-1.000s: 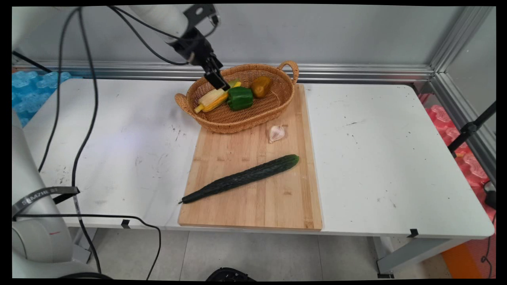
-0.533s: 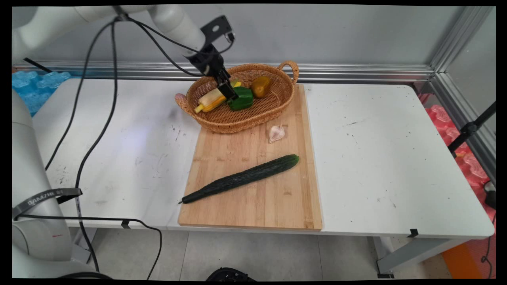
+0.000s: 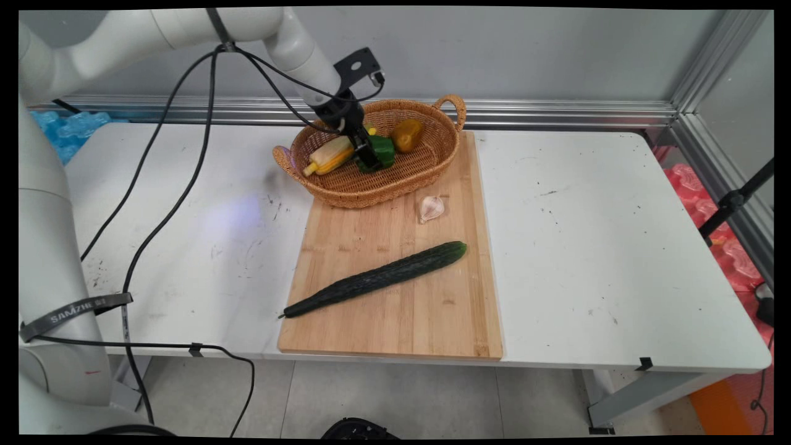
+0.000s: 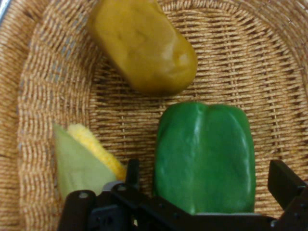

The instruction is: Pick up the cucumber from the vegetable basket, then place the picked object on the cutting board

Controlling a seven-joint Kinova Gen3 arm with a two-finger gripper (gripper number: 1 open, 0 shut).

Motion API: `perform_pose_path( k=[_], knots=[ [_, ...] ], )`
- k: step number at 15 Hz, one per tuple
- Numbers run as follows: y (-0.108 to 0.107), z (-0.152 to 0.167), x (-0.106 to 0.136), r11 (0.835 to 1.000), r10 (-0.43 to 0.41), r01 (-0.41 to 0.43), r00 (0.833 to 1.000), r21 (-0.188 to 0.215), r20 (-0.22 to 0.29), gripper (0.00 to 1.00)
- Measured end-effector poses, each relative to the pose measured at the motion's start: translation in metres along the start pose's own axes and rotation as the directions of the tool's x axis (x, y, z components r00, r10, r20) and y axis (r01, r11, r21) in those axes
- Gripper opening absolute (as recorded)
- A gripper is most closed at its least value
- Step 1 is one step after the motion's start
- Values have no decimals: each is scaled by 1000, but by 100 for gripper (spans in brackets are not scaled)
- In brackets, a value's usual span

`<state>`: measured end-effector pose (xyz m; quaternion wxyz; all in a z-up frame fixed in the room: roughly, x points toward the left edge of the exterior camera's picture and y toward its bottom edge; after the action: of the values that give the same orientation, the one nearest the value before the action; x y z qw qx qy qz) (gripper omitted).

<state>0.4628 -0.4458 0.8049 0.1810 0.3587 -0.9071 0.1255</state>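
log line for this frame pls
gripper open, fingers astride green bell pepper | in wicker basket | corn beside, yellow pepper behind | cucumber, garlic on cutting board

White scuffed table [image 3: 587, 247], plain grey wall [image 3: 525, 49], aluminium frame rail [image 3: 556, 113], pale tiled floor [image 3: 401, 402]

Green pepper [image 4: 204, 156] in wicker basket [image 4: 43, 86].

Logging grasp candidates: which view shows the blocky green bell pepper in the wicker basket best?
The hand view: the green bell pepper fills the frame between the open gripper fingers, its lobes clear. In the main view the green bell pepper is small and partly hidden behind the gripper.
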Motion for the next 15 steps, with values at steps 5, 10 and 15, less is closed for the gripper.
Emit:
perform_pose_path(
  k=[5,10,15],
  knots=[
    [0,6,5,1000,-10,11,1000,-21,10,0],
    [-1,-7,10,1000,2,-2,1000,-26,14,0],
    [3,-37,20,1000,7,-7,1000,-17,11,0]
  ],
)
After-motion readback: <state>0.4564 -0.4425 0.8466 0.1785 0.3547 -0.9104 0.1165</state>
